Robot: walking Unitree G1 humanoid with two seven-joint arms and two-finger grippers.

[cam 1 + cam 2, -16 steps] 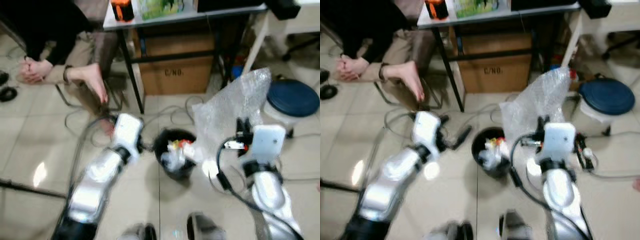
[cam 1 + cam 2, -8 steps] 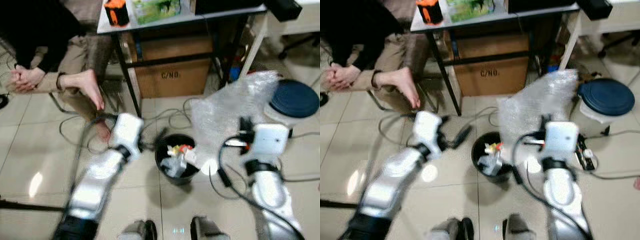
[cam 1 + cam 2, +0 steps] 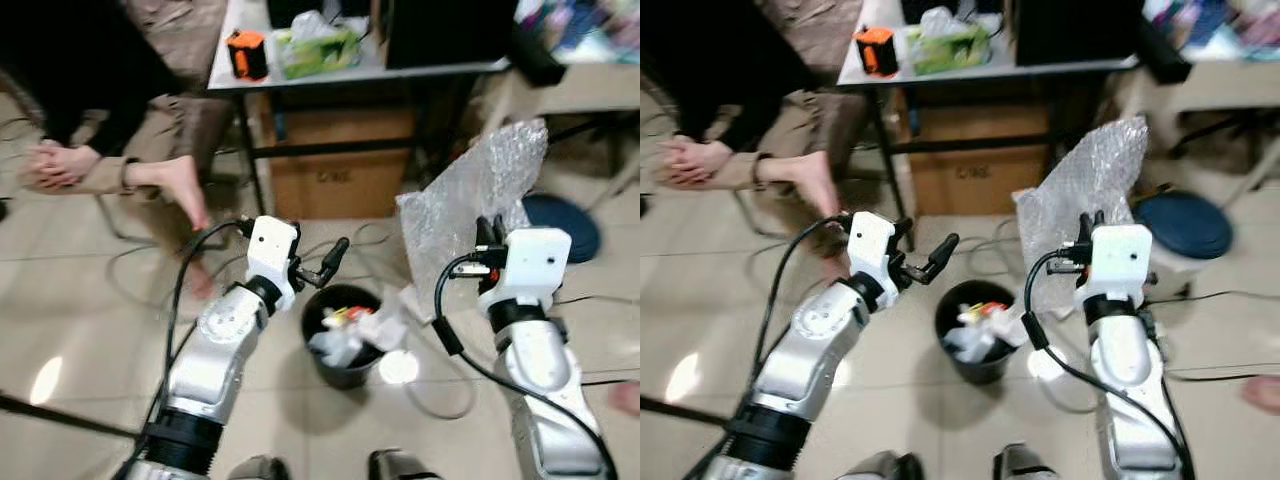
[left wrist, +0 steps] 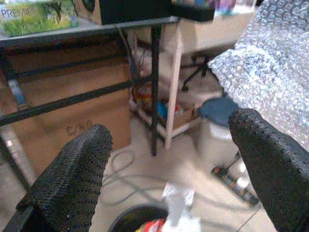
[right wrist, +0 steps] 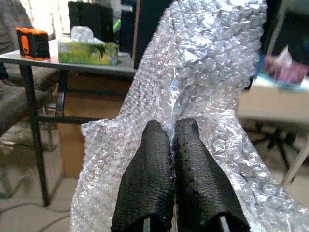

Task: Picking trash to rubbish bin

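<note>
A sheet of clear bubble wrap (image 3: 470, 200) hangs upright to the right of a small black bin (image 3: 345, 340) on the tiled floor. My right gripper (image 5: 175, 159) is shut on the bubble wrap (image 5: 203, 82), its two black fingers pressed together with the plastic pinched between them. The bin (image 3: 975, 335) holds crumpled white and red trash. My left gripper (image 3: 325, 262) stands open just above the bin's left rim, holding nothing; in the left wrist view its fingers (image 4: 72, 179) are wide apart over the bin (image 4: 145, 224).
A person sits at the back left with a bare foot (image 3: 185, 185) near the left arm. A black-legged table (image 3: 340, 75) with a cardboard box (image 3: 345, 170) beneath stands behind the bin. A blue-lidded container (image 3: 560, 215) sits at the right. Cables lie on the floor.
The camera has shifted and tilted up. My left gripper has risen to the bin's left rim, fingers apart. My right gripper still holds the bubble wrap beside the bin.
</note>
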